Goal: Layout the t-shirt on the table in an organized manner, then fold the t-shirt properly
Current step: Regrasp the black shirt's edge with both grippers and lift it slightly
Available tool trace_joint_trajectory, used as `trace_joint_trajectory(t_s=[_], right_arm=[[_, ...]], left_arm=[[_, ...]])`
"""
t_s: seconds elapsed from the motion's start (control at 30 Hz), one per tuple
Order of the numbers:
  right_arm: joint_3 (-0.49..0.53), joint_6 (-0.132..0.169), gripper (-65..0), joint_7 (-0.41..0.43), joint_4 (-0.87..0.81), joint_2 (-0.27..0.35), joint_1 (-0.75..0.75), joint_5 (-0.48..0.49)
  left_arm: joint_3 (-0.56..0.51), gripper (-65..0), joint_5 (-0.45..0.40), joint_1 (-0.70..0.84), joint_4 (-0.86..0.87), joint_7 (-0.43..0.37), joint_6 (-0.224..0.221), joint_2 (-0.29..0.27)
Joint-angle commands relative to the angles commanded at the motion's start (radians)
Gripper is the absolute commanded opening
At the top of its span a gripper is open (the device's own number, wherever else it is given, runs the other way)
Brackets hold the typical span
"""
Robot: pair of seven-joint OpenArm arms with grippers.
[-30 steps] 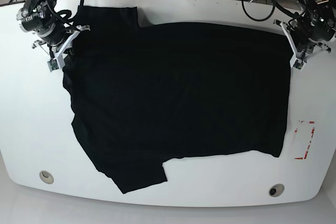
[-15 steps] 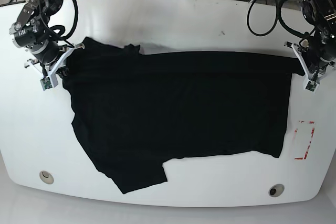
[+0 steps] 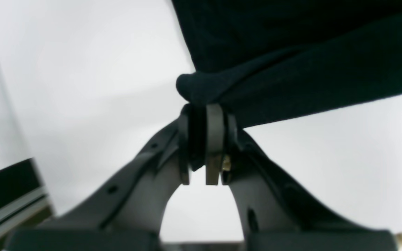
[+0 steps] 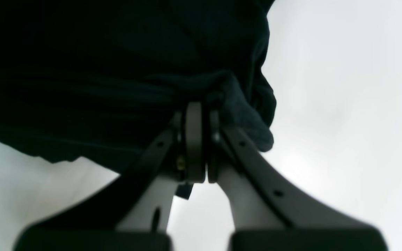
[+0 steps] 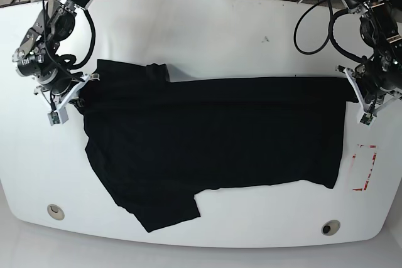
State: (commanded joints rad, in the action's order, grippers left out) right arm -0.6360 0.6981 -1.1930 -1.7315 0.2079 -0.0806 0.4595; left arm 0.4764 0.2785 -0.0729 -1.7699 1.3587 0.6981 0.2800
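T-shirt: the black t-shirt (image 5: 213,145) lies spread over the middle of the tabletop, its far edge folded over into a straight band running from one claw to the other. A sleeve sticks out at the near side, left of centre in the base view, and a small flap of cloth rises at the far left corner.

T-shirt corners: one far corner is bunched into a rounded wad at the left claw, seen close in the left wrist view (image 3: 291,62); the other is gathered in soft folds at the right claw in the right wrist view (image 4: 99,69).

Left claw: the left claw (image 5: 365,110), on the right of the base view, is clamped tight on the shirt's corner; in its wrist view (image 3: 206,115) the cloth is pinched right at the fingertips.

Right claw: the right claw (image 5: 69,101), on the left of the base view, is likewise closed on the fabric; its wrist view (image 4: 197,111) shows the pads pressed together with cloth wedged between.

Tabletop: the glossy white tabletop (image 5: 207,29) shows bare around the shirt on all sides.

Markings: a red dashed rectangle (image 5: 365,167) sits just beside the shirt's right edge, below the left claw.

Grommets: two round grey holes, one near the front left (image 5: 55,211), one near the front right (image 5: 330,227), both clear of the shirt.
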Motion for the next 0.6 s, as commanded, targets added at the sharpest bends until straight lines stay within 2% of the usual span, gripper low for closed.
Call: trace_joint_trajectory(t_s=[0.23,0.3,0.33,0.4,0.47,0.5,0.57,0.6], right_arm=[[0.0,0.0,-64.5,0.005,0.063,0.0,-0.054,-0.002],[0.0,0.0,-61.7,0.005,0.071,0.0,-0.061,-0.002],[0.0,0.0,-56.4,0.005,0.071,0.0,-0.069,-0.003],[0.0,0.0,-43.4,0.005,0.068,0.0,-0.071,-0.003],[0.0,0.0,-30.9,0.005,0.061,0.002,-0.071,-0.003],[0.0,0.0,-22.4,0.005,0.049,0.003,-0.069,-0.002],[-0.002,0.0,-12.7,0.0,0.005,0.02,-0.061,0.0],[-0.002,0.0,-10.3,-0.005,-0.021,0.023,-0.051,0.003]], left_arm=[[-0.058,-60.7,0.0,-0.078,0.163,-0.086,0.0,0.005],[-0.075,-60.3,-0.002,-0.091,0.187,-0.098,0.0,0.006],[-0.089,-58.6,-0.003,-0.1,0.204,-0.103,0.0,0.015],[-0.109,-51.1,-0.025,-0.12,0.233,-0.103,0.0,0.021],[-0.115,-42.6,-0.055,-0.133,0.247,-0.103,0.0,0.021],[-0.115,-36.3,-0.08,-0.143,0.245,-0.103,0.0,0.021],[-0.112,-29.0,-0.098,-0.153,0.236,-0.1,0.0,0.02],[-0.112,-27.5,-0.103,-0.153,0.222,-0.1,0.0,0.02]])
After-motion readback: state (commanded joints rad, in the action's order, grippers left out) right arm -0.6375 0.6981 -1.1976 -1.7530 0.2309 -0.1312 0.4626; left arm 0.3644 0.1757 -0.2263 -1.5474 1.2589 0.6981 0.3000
